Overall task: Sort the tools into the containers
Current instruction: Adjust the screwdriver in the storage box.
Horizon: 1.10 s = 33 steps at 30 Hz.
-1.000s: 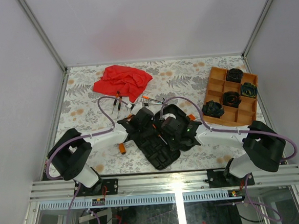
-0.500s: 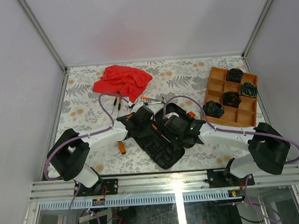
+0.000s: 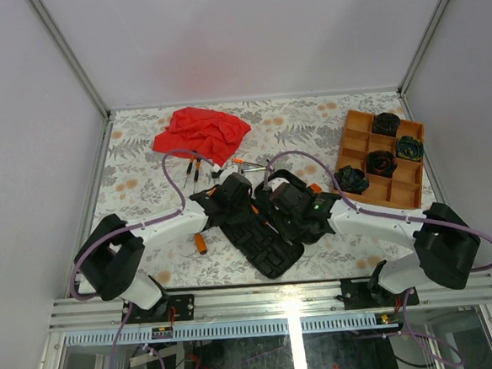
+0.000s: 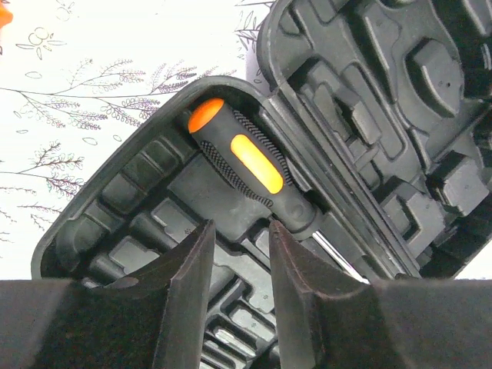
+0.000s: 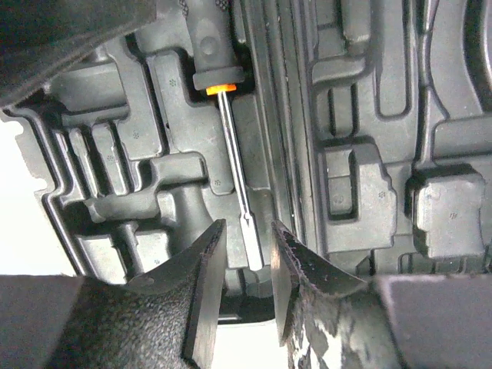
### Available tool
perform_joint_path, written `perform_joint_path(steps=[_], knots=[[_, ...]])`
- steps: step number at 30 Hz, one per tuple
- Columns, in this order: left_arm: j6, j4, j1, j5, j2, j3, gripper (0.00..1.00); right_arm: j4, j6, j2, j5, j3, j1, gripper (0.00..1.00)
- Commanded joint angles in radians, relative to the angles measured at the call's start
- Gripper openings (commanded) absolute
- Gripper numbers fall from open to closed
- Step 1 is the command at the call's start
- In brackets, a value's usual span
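Observation:
The black tool case (image 3: 272,252) lies open in the middle of the table. An orange-and-black screwdriver (image 4: 244,164) rests in a moulded slot of it, and its steel shaft (image 5: 234,169) shows in the right wrist view. My left gripper (image 4: 241,228) hovers open just behind the handle, with nothing between its fingers. My right gripper (image 5: 247,231) is open over the shaft's tip, with a gap on each side. From above, the left gripper (image 3: 234,194) and right gripper (image 3: 285,203) stand side by side over the case. The orange tray (image 3: 360,119) holds several dark coiled bundles (image 3: 350,180).
A red cloth (image 3: 200,133) lies at the far left. Loose tools (image 3: 196,167) sit just below it, and more loose tools (image 3: 249,163) lie beyond the case. A small orange piece (image 3: 201,244) lies left of the case. Grey walls enclose the table.
Both wrists have shifted slightly toward the far side above the case. The right arm's elbow has swung outward to the right, and the case has turned a little.

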<state>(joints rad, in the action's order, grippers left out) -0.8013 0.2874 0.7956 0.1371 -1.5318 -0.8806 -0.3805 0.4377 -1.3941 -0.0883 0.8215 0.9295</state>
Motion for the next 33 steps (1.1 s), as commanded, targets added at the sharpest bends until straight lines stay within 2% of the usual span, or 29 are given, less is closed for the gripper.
perform_joint_path(steps=[1,14,25,33], knots=[[0.025,-0.064,-0.007,-0.011,-0.02,0.031,0.33,-0.019,-0.062,-0.038,0.004,0.059,-0.011,0.36],[0.029,-0.089,-0.007,-0.023,-0.059,0.047,0.3,-0.049,-0.083,-0.078,0.041,0.031,-0.013,0.36],[0.043,-0.107,-0.007,-0.047,-0.091,0.052,0.26,-0.004,-0.116,-0.142,0.029,0.072,-0.016,0.16],[0.051,-0.119,-0.007,-0.06,-0.099,0.057,0.25,-0.001,-0.135,-0.176,0.026,0.127,-0.02,0.12]])
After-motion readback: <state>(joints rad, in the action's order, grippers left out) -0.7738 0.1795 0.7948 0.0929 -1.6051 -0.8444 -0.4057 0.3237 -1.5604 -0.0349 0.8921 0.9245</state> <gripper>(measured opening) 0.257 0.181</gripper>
